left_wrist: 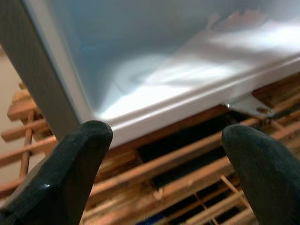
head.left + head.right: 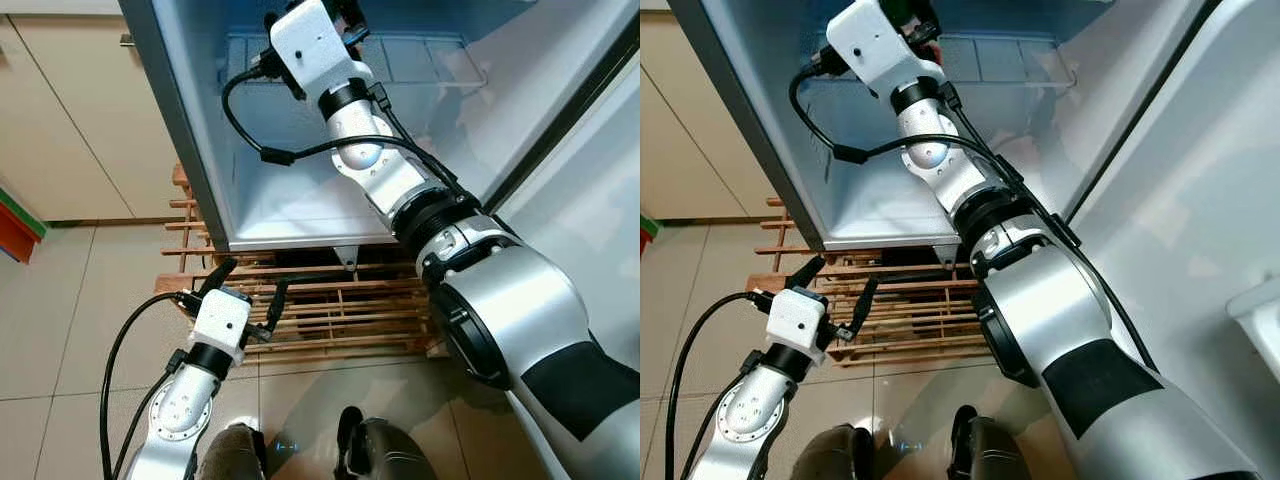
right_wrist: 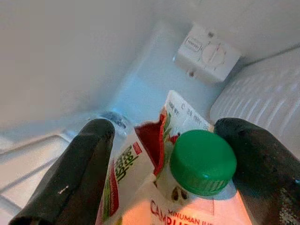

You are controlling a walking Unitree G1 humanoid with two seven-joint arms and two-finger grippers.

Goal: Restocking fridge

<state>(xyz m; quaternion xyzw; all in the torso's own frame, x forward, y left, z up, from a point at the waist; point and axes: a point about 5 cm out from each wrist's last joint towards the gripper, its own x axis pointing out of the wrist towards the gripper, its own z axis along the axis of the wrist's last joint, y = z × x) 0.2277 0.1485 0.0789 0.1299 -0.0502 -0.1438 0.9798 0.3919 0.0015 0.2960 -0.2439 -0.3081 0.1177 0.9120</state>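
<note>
From the head camera we look down into the open white fridge (image 2: 300, 215) with its smooth pale-blue plastic lining; our right arm reaches deep inside it, up beside a clear plastic shelf (image 2: 420, 60), and the right gripper (image 2: 912, 12) is mostly hidden behind its white wrist housing. Below the fridge lies a slatted wooden pallet (image 2: 330, 310) on glossy beige floor tiles (image 2: 60, 320), with beige cabinet doors (image 2: 60, 120) to the left. Our left gripper (image 2: 245, 290) hovers low over the pallet's front, its two black fingers spread apart and holding nothing. In the left wrist view we see those rounded matte fingertips (image 1: 70, 168) wide apart, framing the fridge's lower rim, a small metal bracket (image 1: 248, 107) and the rough wood slats. In the right wrist view, our right gripper's black fingers (image 3: 84, 168) stand on either side of a red-and-white printed carton with a round green screw cap (image 3: 202, 161), inside the fridge near a white thermostat dial box (image 3: 206, 54); we cannot tell whether they press on it.
</note>
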